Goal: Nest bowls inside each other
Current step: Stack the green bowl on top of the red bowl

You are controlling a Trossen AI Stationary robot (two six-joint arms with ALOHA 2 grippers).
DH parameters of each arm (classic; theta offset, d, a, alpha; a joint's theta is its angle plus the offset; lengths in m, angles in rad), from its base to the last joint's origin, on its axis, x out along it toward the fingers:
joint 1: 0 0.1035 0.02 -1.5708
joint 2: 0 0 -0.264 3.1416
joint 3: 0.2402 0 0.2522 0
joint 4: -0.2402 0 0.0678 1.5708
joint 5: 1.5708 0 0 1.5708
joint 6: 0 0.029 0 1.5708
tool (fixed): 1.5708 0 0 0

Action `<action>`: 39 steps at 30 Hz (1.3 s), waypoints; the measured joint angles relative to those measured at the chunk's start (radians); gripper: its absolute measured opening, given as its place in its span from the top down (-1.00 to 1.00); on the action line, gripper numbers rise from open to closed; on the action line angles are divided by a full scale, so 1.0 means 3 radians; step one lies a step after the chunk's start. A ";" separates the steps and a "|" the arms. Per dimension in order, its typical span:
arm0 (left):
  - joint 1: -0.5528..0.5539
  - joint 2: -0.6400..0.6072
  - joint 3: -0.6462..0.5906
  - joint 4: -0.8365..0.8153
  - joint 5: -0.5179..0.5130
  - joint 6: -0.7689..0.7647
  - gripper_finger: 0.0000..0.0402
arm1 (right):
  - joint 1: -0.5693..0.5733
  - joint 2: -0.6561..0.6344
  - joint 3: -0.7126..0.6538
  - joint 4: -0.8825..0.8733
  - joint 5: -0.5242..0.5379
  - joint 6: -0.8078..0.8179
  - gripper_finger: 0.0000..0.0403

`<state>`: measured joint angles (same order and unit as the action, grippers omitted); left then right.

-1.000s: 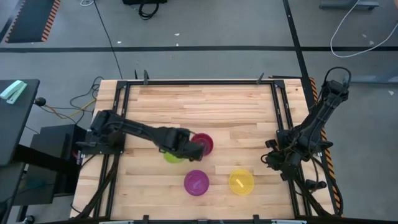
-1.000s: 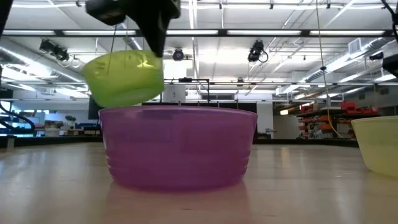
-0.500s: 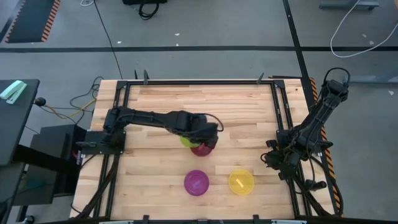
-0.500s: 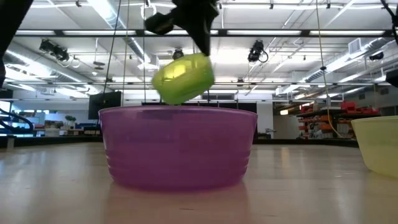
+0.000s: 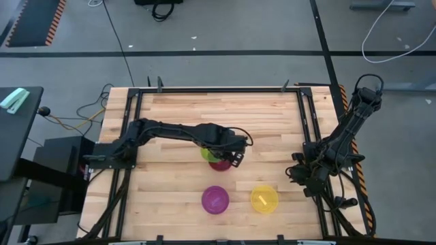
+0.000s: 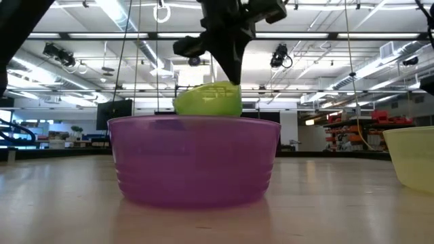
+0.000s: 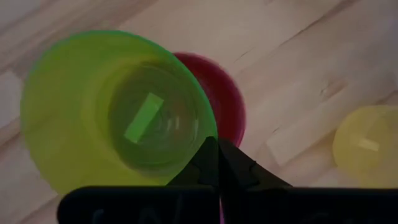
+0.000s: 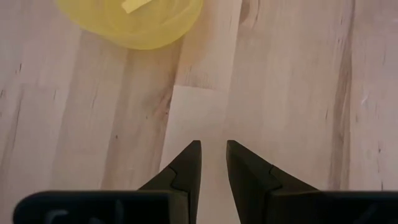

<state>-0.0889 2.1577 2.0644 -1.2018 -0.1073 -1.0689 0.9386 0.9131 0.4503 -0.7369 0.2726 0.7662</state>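
We see our left end effector [image 5: 234, 155] near the middle of the tabletop [image 5: 272, 116]. Its fingers are pinched tight on the rim of the green bowl [image 7: 118, 112]. The green bowl hangs in the air, right above the pink bowl [image 7: 221, 99]. From the left wrist view, the pink bowl peeks out on 1 side only, so the 2 bowls are not lined up yet. We cannot tell if the green bowl touches the pink one.

Our right end effector [image 8: 212, 163] waits low at the right edge of the tabletop. Its fingers are a little apart and hold nothing. The yellow bowl [image 5: 264, 199] sits near the front, and the purple bowl [image 5: 215, 200] sits just beside it. We count 4 bowls here.

What could go wrong? We think the green bowl could come down off to 1 side. Then its bottom would hit the pink rim and not drop in. That could push the pink bowl away or tip it over, since these bowls look light and slick. The green bowl is held by 1 edge only, so it may hang a bit tilted. If we let go too high, it might bounce and roll off. We should slide it over the pink bowl's middle, then go down slowly.
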 joint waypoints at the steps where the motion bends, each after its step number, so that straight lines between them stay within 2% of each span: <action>1: -0.0015 0.0013 0.0001 0.0032 -0.0002 0.0025 1.00 | 0.0000 0.0001 0.0000 0.0003 0.0000 0.0000 0.58; 17: -0.0178 0.0151 0.0000 0.0297 -0.0025 0.0037 1.00 | 0.0000 0.0001 0.0000 0.0012 0.0065 -0.0028 0.58; 28: -0.0181 0.0442 -0.0007 -0.0011 0.0025 0.0036 1.00 | 0.0000 0.0010 0.0001 0.0014 0.0104 -0.0034 0.58; 39: -0.0188 0.0438 -0.0005 -0.0026 0.0050 0.0103 0.96 | 0.0000 0.0010 0.0001 0.0021 0.0107 -0.0016 0.58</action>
<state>-0.1452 2.2890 2.0628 -1.2097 -0.0922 -1.0381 0.9386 0.9161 0.4507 -0.7305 0.3048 0.7614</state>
